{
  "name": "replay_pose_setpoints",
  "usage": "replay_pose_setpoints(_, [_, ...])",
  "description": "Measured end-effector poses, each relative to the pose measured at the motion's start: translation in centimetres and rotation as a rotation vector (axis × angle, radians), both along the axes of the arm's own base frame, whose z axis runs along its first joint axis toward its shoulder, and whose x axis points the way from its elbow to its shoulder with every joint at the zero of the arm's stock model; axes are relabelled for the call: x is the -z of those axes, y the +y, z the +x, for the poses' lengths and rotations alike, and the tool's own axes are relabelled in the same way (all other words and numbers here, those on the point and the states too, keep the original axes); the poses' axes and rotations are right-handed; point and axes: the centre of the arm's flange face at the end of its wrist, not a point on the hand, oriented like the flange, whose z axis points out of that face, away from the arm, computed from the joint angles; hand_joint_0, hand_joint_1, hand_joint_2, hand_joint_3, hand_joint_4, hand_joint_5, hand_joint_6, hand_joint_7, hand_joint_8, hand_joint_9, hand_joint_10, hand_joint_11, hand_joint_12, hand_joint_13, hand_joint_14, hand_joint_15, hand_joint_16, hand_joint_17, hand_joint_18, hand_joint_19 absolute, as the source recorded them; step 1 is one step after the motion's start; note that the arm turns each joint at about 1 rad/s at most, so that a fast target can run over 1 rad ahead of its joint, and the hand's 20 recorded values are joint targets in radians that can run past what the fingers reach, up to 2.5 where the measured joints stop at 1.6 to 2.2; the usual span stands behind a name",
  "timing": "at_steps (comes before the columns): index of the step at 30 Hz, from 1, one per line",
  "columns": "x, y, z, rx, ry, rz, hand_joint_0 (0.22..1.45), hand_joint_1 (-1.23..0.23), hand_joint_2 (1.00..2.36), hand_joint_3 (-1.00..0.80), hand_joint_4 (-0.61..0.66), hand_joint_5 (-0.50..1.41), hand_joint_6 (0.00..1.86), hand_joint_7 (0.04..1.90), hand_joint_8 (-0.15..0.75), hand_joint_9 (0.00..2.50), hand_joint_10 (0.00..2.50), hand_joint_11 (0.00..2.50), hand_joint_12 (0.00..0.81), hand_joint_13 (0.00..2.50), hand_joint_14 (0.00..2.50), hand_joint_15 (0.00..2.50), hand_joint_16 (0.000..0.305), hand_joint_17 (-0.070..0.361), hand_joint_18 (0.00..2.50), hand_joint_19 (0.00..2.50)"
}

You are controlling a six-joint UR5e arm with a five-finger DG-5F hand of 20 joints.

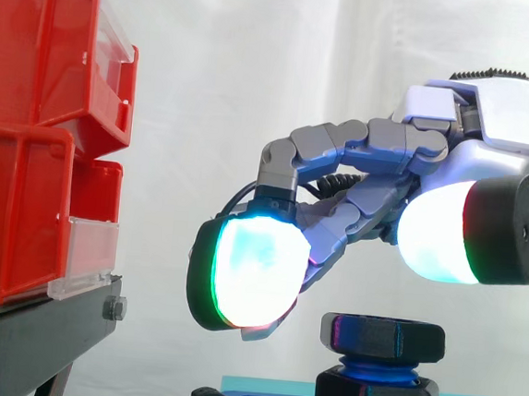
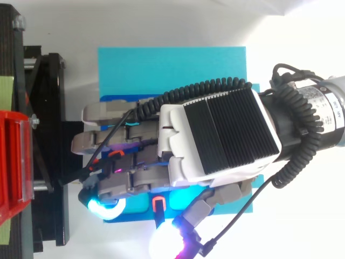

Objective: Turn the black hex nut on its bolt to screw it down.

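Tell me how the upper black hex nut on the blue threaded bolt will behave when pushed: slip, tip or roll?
The upper black hex nut looks rigid and sits on the blue threaded bolt, so it would likely turn, not tip or roll. Its flat sides should give the hand grip, though the glossy surface might slip.

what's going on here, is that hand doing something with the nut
A robot hand hangs just above the black hex nut, which sits on its blue bolt over a cyan plate. Its fingers are half bent, apart from the thumb and beside the nut, not on it. Nothing is gripped yet.
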Motion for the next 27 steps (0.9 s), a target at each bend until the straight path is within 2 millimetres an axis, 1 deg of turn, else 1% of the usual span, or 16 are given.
replay_pose_setpoints(11, [0.0,-0.7,-0.1,0.013,-0.008,-0.052,0.52,-0.46,1.00,-0.50,0.21,-0.11,0.50,1.07,0.229,0.75,0.01,0.19,0.263,0.34,0.00,0.00,0.028,0.062,0.02,0.00])
replay_pose_setpoints(18, [0.1,-1.6,-0.2,0.024,-0.009,-0.064,0.52,-0.46,1.00,-0.50,0.21,-0.11,0.50,1.12,0.231,0.74,0.01,0.19,0.264,0.33,0.00,0.00,0.028,0.062,0.01,0.00])
replay_pose_setpoints(27, [0.1,-1.8,-0.4,-0.003,-0.011,-0.083,0.52,-0.45,1.00,-0.50,0.20,-0.10,0.50,1.18,0.233,0.74,0.01,0.20,0.265,0.32,0.00,0.00,0.028,0.063,0.00,0.00])
